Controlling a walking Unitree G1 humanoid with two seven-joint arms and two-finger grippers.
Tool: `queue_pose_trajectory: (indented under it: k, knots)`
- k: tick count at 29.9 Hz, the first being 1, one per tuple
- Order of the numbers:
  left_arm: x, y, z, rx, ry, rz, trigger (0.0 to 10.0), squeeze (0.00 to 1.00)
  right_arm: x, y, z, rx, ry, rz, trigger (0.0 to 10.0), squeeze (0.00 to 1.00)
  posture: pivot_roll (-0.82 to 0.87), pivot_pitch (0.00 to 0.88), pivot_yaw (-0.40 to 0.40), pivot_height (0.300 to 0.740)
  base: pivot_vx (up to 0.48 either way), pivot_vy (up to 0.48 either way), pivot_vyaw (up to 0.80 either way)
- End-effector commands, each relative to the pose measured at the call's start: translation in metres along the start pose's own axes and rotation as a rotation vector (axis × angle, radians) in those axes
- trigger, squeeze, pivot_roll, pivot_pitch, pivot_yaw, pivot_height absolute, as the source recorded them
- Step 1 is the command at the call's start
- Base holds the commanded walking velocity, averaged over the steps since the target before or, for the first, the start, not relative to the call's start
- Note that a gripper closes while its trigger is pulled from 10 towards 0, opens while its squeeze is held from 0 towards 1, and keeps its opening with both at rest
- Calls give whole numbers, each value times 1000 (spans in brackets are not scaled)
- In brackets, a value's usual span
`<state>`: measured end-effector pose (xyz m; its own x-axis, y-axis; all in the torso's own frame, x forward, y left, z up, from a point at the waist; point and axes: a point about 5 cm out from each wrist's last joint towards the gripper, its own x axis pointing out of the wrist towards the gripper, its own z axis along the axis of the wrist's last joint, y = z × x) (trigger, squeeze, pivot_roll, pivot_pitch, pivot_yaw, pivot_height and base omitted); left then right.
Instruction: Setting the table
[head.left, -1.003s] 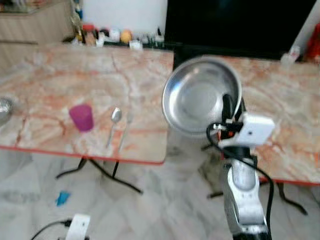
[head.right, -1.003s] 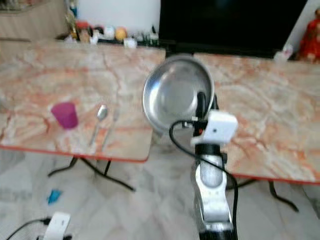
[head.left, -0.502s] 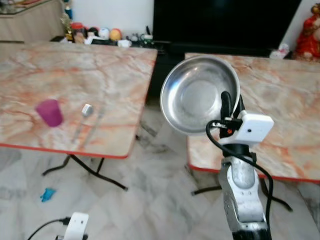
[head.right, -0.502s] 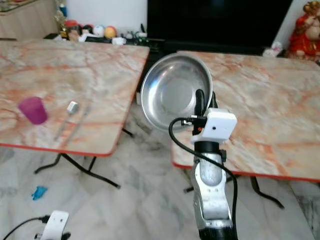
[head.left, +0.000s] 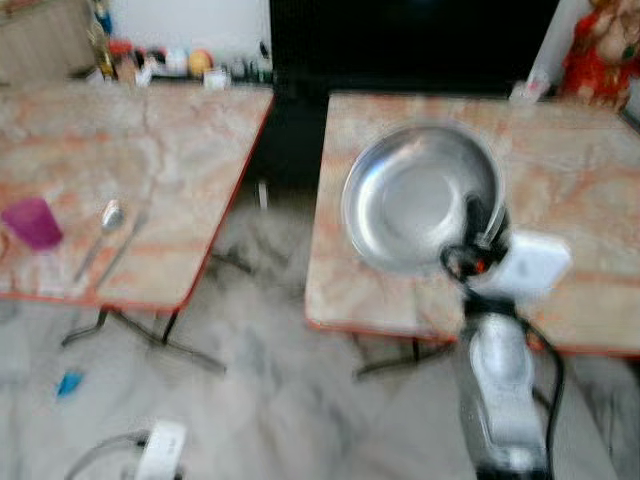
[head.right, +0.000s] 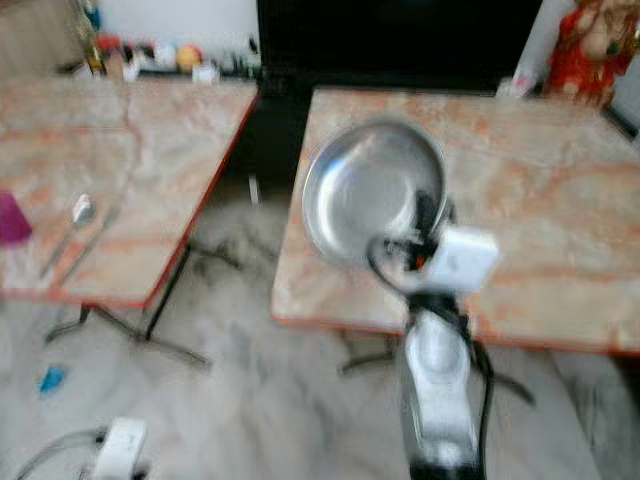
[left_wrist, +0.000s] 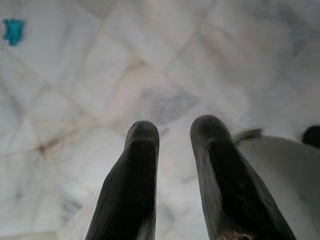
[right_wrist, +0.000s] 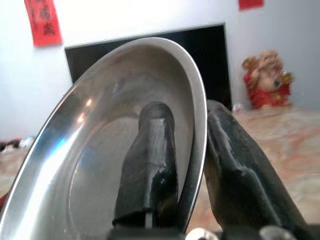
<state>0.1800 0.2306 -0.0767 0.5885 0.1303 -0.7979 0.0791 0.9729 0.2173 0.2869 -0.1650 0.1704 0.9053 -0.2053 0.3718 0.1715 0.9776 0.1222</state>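
A steel bowl (head.left: 420, 195) is clamped by its rim in the right gripper (right_wrist: 192, 150), held tilted above the right worktop (head.left: 590, 190). A cup (head.left: 32, 222) and spoon (head.left: 108, 215) lie on the left worktop (head.left: 170, 150). The left gripper (left_wrist: 172, 145), fingers slightly parted and empty, is seen over the floor (left_wrist: 100, 65).

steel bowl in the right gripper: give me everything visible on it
The steel bowl is round, shallow and shiny, metal by its look, with a thin rim and a flat bottom. It looks empty. It is held in the air, tilted up so its inside faces the head camera, in front of the right-hand marble-patterned table. The right gripper is shut on its rim, one finger inside the bowl, the other behind it. Nothing else touches it. Head views are blurred.
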Motion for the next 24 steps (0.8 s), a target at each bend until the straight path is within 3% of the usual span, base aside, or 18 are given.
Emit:
queue_pose_trajectory:
  k: [1,24]
  knots:
    - [-2,7,-6,19,19,12,10000,0,1,11,5,28,-21,28,10000,0,64,0,-15,740,0,-304,0]
    - [-2,6,-6,14,17,6,10000,0,1,12,3,27,-10,31,10000,0,64,0,-18,740,0,-292,0]
